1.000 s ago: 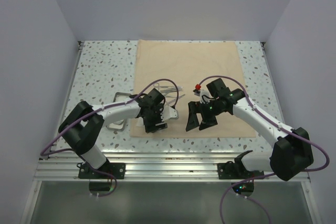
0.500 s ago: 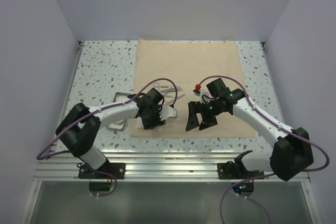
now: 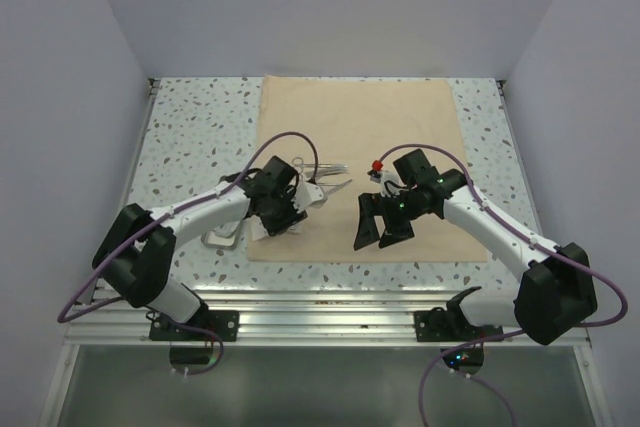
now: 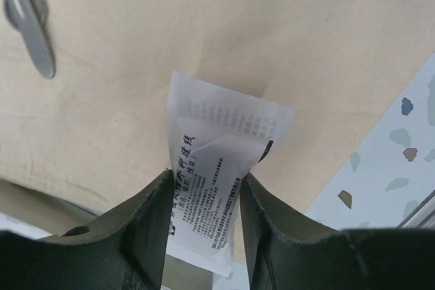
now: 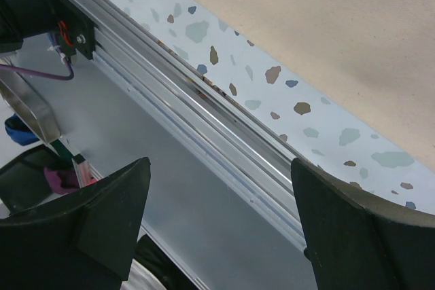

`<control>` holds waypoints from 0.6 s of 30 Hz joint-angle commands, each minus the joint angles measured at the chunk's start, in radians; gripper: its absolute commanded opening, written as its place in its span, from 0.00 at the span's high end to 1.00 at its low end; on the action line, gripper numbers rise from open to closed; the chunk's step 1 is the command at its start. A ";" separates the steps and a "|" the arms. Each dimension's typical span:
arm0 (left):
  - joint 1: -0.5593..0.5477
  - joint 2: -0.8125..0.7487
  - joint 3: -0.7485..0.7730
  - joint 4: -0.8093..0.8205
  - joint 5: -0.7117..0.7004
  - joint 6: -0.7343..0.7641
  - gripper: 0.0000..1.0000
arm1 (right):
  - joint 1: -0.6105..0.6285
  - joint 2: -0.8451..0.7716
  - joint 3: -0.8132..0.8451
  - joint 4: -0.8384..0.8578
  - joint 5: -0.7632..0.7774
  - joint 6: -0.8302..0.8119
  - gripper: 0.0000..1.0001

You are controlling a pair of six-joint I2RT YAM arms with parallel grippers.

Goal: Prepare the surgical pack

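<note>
Cloth (image 3: 380, 127) for the pack lies spread flat down the middle of the bench (image 3: 190, 137), with nothing folded. The steel instruments (image 3: 325, 169) rest on it toward its 9 o'clock edge. My left claw (image 4: 204, 185) is pinched on a white packet (image 4: 221, 161), which I take for gauze. It hangs over the cloth's 7 o'clock corner, not yet set down. The small tray (image 3: 222, 238) sits off the cloth at about 8 o'clock, partly under my left arm. My right claw (image 3: 380, 224) hovers near the cloth's 6 o'clock edge, jaws spread wide and holding nothing.

I judge the job early to midway: the packet has to be laid down, the tray dealt with and the cloth wrapped into a bundle. The packet carries black print, small lines beside larger Chinese characters. It is too blurred for me to read, and I see no brand name.
</note>
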 commanded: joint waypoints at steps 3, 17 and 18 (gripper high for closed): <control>0.073 -0.063 0.045 0.002 -0.070 -0.138 0.55 | 0.001 -0.031 -0.009 0.018 -0.008 0.003 0.12; 0.403 -0.067 0.095 -0.071 -0.288 -0.358 0.55 | 0.001 -0.025 -0.001 0.017 -0.018 0.003 0.12; 0.413 -0.059 0.103 -0.073 -0.288 -0.376 0.55 | -0.001 -0.025 -0.004 0.017 -0.018 0.003 0.12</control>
